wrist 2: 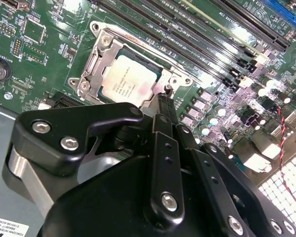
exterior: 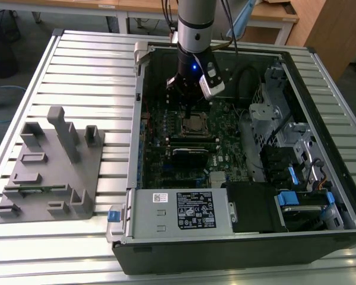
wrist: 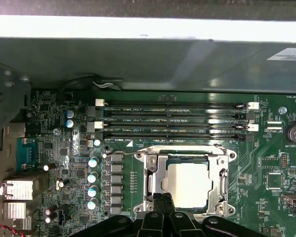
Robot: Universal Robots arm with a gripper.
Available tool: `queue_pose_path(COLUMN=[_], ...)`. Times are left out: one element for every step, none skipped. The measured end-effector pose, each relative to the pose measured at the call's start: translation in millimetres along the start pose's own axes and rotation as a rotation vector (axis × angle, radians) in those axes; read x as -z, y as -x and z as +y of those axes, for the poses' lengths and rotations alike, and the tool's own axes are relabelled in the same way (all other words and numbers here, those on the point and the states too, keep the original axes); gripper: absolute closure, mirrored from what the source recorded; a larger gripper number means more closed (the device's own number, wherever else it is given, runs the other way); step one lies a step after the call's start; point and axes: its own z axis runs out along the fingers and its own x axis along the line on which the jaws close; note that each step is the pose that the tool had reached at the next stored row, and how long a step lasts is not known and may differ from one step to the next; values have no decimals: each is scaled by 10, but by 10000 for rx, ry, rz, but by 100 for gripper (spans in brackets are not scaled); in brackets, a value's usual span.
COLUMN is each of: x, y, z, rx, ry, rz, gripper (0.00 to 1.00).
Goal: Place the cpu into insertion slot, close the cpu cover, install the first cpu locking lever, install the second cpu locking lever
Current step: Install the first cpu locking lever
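Slatted table (exterior: 83, 65), wooden desks (exterior: 273, 13), cpu (wrist: 187, 185) seated

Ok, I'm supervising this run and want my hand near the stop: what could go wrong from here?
1. The gripper tip sits right at the edge of the cpu cover; a slip could scrape the cpu.
2. Capacitors and memory slots stand close by, so a sideways push might hit them.

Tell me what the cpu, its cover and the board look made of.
The cpu has a metal top, pale matte silver with a soft sheen. The cover is likely stamped steel, going by its thin, bright, glinting edges. The board is green lacquered laminate, probably fibreglass, and glossy under the glare.
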Motion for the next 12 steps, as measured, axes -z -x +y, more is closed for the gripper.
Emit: queue_pose_path(x=[0, 1, 3, 7, 11, 13, 13, 13, 13, 20, 25, 25], y=[0, 0, 0, 0, 0, 1, 1, 1, 1, 1, 1, 1], z=[0, 0, 0, 0, 0, 0, 0, 1, 0, 0, 0, 0], rx=[0, 0, 0, 0, 0, 0, 0, 0, 0, -1, 0, 0], ry=[0, 1, 0, -2, -1, 0, 2, 3, 3, 0, 0, 0], rz=[0, 0, 0, 1, 1, 0, -1, -2, -1, 0, 0, 0], gripper=[89, 89, 89, 89, 89, 89, 89, 89, 89, 89, 89, 89])
